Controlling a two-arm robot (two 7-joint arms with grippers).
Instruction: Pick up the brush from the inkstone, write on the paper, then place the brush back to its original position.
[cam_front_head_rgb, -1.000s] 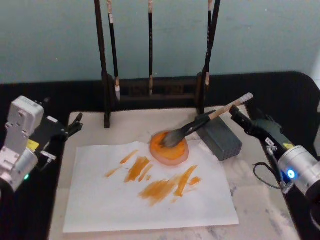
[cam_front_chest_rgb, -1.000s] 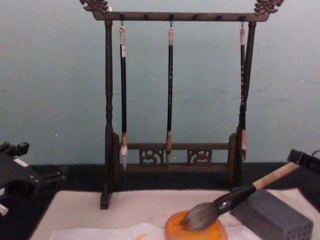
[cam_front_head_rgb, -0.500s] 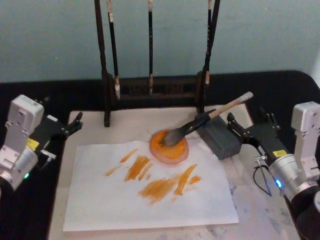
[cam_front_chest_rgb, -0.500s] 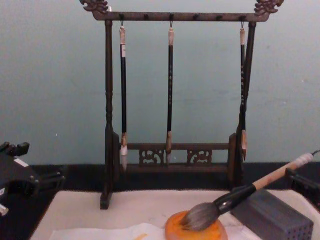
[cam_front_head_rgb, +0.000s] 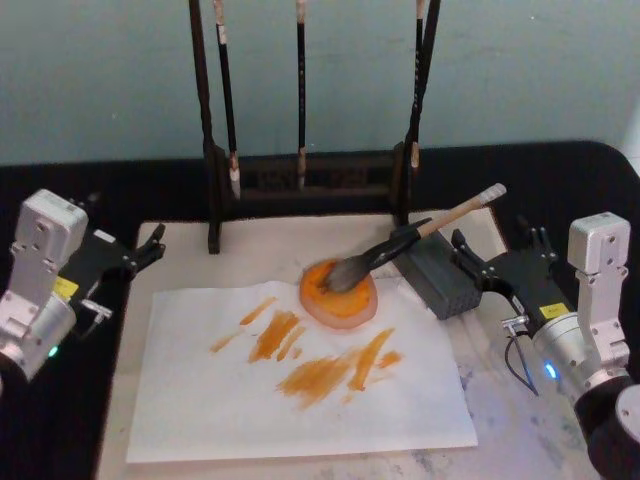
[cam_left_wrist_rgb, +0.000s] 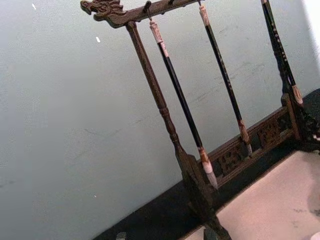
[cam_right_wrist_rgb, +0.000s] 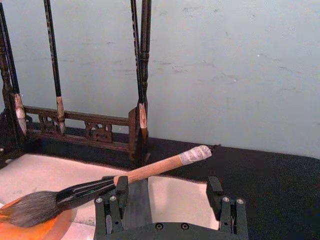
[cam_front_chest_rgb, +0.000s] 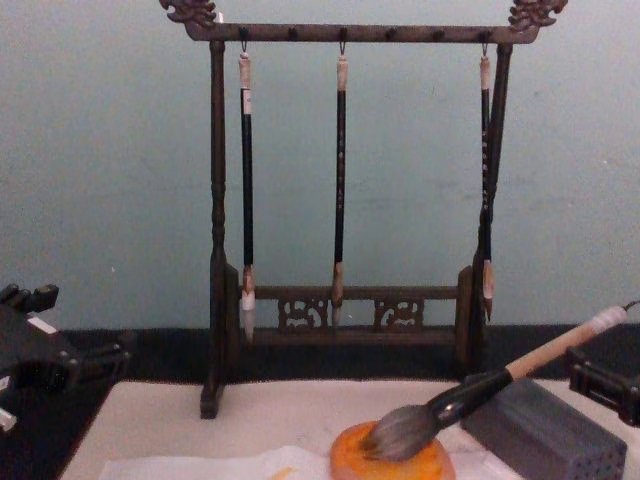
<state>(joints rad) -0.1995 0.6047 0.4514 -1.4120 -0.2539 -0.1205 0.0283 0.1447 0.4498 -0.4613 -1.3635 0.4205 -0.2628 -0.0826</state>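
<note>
The brush (cam_front_head_rgb: 420, 232) lies tilted, its grey bristle head in the orange inkstone (cam_front_head_rgb: 338, 300) and its ferrule propped on the grey perforated block (cam_front_head_rgb: 445, 275). Its whitish end points up and to the right. The paper (cam_front_head_rgb: 300, 390), streaked with orange strokes, lies in front of the inkstone. My right gripper (cam_front_head_rgb: 495, 250) is open, just right of the block and apart from the brush. In the right wrist view its fingers (cam_right_wrist_rgb: 120, 192) stand spread below the brush handle (cam_right_wrist_rgb: 155, 168), touching nothing. My left gripper (cam_front_head_rgb: 148, 248) is parked open at the table's left edge.
A dark wooden rack (cam_front_head_rgb: 300, 175) with three thin hanging brushes stands along the back of the cream mat (cam_front_head_rgb: 260, 250). The grey block (cam_front_chest_rgb: 540, 435) sits right of the inkstone (cam_front_chest_rgb: 395, 462). Black table surface surrounds the mat.
My right gripper has turned in place and come down a little. The brush stays on the inkstone and block. The left arm has not moved.
</note>
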